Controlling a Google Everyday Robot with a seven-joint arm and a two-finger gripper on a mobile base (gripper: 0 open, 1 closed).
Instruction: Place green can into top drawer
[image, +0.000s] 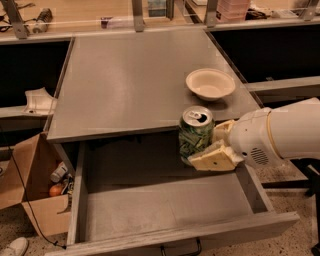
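The green can (194, 133) has a mottled green label and a silver top with a pull tab. It stands upright in my gripper (210, 146), whose cream fingers (214, 157) are shut on its right side. I hold it just past the tabletop's front edge, above the back right part of the open top drawer (165, 207). The drawer is pulled out, grey wood-grain, with nothing inside. Its dark handle (180, 249) shows at the bottom edge. My white arm comes in from the right.
A cream bowl (210, 83) sits on the grey tabletop (130, 80) at the right. A cardboard box (37, 192) with small items stands on the floor to the left. Desks with clutter run along the back.
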